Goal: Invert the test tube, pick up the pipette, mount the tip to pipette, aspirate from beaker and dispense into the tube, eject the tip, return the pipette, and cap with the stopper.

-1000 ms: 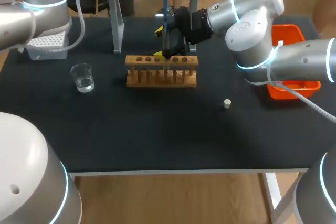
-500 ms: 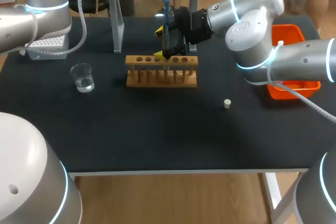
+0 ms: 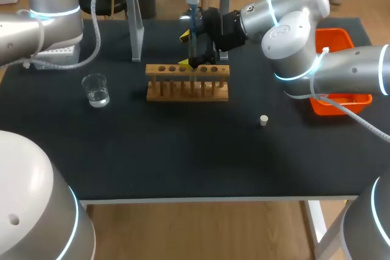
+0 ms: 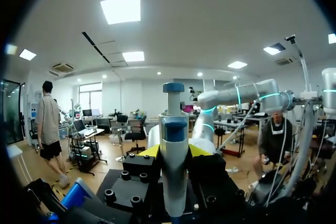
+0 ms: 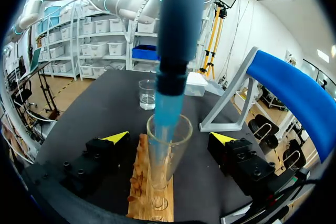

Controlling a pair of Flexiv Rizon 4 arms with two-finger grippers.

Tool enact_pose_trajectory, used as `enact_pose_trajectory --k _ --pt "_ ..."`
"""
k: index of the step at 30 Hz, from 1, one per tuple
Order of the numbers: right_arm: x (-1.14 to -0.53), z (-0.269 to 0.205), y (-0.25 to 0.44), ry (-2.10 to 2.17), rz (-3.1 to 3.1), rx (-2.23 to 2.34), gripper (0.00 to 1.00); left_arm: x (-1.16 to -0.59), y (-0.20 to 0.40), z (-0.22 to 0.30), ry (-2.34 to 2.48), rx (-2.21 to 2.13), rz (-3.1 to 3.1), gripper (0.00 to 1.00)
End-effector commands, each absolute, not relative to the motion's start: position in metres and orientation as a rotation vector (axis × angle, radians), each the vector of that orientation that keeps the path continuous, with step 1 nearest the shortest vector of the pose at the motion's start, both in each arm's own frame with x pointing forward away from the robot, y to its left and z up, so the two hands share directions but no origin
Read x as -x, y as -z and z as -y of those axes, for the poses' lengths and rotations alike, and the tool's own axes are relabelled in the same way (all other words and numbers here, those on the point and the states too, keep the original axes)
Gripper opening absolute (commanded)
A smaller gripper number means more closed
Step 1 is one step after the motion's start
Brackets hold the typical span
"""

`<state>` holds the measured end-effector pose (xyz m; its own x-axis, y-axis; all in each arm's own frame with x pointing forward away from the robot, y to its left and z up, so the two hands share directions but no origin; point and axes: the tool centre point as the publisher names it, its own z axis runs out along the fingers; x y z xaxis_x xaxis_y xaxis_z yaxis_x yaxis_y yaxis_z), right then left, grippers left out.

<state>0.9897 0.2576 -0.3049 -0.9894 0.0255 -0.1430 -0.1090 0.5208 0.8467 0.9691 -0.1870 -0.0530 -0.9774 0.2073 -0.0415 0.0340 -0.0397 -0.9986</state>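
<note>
The smooth black desk point(image 3: 183, 150) has a matt top. The pale wooden test tube rack point(image 3: 187, 89) looks bare and unvarnished. The small clear beaker point(image 3: 96, 89) and the tall clear test tube point(image 5: 163, 182) are shiny glass. The white and blue pipette point(image 4: 173, 145) is smooth plastic, and its blue tip point(image 5: 168, 106) is translucent. The silver-grey right arm point(image 3: 292, 28) has a glossy shell.

Black table point(image 3: 183, 150) with rack point(image 3: 187, 83), beaker point(image 3: 95, 89), stopper point(image 3: 263, 120)
</note>
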Motion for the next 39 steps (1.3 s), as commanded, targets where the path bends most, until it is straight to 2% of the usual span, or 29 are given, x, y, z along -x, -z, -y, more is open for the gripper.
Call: enact_pose_trajectory --k 1,39 --pt "-0.990 -0.257 0.304 -1.468 -2.623 0.074 1.00 -0.971 0.055 0.187 -2.156 0.265 2.090 0.00" --pt "-0.990 -0.257 0.304 -1.468 -2.623 0.074 1.00 -0.973 0.069 0.187 -2.162 0.250 2.080 0.00"
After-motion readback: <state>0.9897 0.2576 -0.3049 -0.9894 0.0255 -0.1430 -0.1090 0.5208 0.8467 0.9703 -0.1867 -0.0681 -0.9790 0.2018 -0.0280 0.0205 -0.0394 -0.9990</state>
